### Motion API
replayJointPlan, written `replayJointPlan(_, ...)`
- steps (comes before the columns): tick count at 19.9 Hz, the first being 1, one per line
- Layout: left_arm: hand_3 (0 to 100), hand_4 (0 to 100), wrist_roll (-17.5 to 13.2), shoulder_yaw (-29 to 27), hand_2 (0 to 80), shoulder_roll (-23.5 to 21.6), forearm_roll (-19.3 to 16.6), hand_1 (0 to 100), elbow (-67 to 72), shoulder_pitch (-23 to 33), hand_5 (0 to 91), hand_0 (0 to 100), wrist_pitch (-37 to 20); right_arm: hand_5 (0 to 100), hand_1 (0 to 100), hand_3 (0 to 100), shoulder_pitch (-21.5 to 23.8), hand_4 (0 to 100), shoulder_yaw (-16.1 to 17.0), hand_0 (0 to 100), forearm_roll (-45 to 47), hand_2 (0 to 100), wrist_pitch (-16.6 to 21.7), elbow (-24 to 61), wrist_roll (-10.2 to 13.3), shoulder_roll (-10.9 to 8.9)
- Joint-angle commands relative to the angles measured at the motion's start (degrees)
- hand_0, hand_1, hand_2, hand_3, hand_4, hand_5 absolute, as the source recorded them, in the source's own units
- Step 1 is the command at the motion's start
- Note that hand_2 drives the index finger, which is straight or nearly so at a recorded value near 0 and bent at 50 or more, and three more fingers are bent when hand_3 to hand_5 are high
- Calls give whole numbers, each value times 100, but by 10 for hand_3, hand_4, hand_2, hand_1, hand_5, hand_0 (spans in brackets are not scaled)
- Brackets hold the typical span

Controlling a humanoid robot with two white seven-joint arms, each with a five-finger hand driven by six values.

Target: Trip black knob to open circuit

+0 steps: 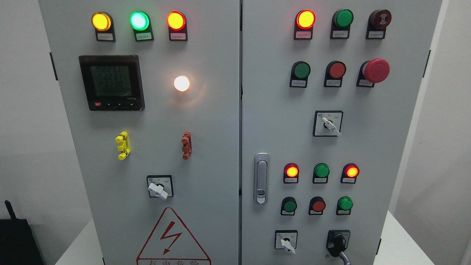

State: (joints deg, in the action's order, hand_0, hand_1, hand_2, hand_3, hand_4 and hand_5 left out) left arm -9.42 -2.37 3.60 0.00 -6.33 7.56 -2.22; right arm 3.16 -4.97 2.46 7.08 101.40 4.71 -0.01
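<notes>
A grey control cabinet (220,147) with two doors fills the head view. No robot hand is in the picture, so the state of either one cannot be told.

The black knob (337,244) sits at the lower right corner of the right door, its handle pointing down and slightly left, with a grey cable (345,258) running off the bottom edge just below it.

The left door carries three lit lamps in the top row: yellow (101,21), green (139,20) and red (176,20). Below them are one digital meter (111,82), one white lamp (181,83), one yellow clip (122,145), one red clip (186,145), one white selector switch (159,190) and one warning triangle (172,239).

The right door has two more white selector switches, one at mid height (328,124) and one (286,243) just left of the black knob. It also carries one red mushroom button (375,70) and one door latch (261,178) near the seam.

The black knob lies near the door's right edge and the picture's bottom edge. Bare panel lies to its right and between it and the neighbouring switch. A white counter (401,243) shows beside the cabinet's lower right, and a black object (16,239) stands at the lower left.
</notes>
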Motion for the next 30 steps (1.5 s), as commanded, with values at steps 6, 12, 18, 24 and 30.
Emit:
replayJointPlan(6, 0, 0, 2, 0, 0, 0, -132, 389, 0, 0, 0, 120, 2, 1000, 49, 1000, 0, 1000, -22, 0, 0, 0, 39, 3, -93, 141)
replayJointPlan(12, 0, 0, 2, 0, 0, 0, -132, 389, 0, 0, 0, 120, 2, 1000, 49, 1000, 0, 1000, -22, 0, 0, 0, 48, 3, -93, 141)
replayJointPlan(18, 0, 0, 2, 0, 0, 0, -132, 389, 0, 0, 0, 120, -6, 1000, 47, 1000, 0, 1000, -22, 0, 9, 0, 83, 3, -93, 141)
replayJointPlan(24, 0, 0, 2, 0, 0, 0, -132, 389, 0, 0, 0, 120, -7, 1000, 45, 1000, 0, 1000, -22, 0, 17, 0, 92, 3, -102, 141)
replayJointPlan(30, 0, 0, 2, 0, 0, 0, -132, 389, 0, 0, 0, 120, -7, 1000, 42, 1000, 0, 1000, -22, 0, 18, 0, 83, -6, -102, 141)
